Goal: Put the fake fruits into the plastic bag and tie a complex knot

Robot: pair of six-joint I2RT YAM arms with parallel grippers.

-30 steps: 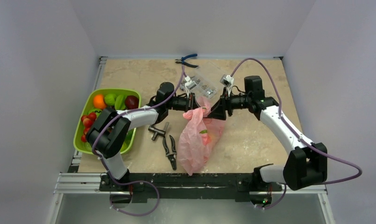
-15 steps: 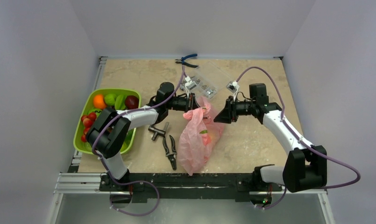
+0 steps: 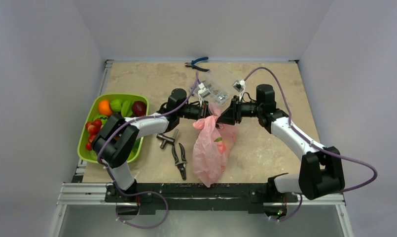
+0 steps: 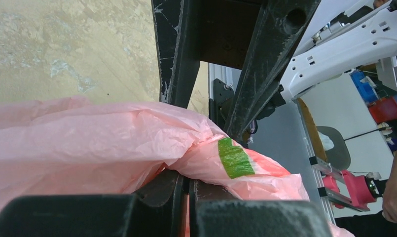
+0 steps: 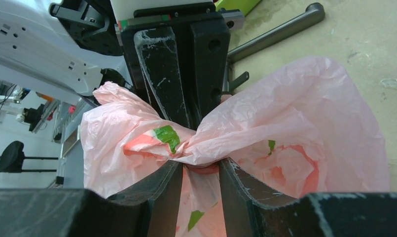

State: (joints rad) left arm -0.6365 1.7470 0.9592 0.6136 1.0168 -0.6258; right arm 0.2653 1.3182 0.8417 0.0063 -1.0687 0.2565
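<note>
Black pliers [image 3: 179,159] lie on the counter [image 3: 265,145] just left of the bag [image 3: 208,155], where fruits [image 3: 220,144] show through the film. At the bag's top, the left end effector [image 4: 188,180] is pressed together on film. The right end effector [image 5: 200,168] is open around the gathered neck. Well left of the bag, more fruits fill a tray [image 3: 118,95].

Lime-green tray [image 3: 121,95] left — black pliers [image 3: 179,159], T-handle tool [image 3: 167,139] mid-table — blue-handled pliers [image 3: 197,63] far edge

plastic bag [image 3: 209,160]: contents only blurred red-green patches through the film
green tray [image 3: 118,97]: partly hidden behind left arm [image 3: 120,140]
clear box [image 3: 218,83]: contents too small
</note>
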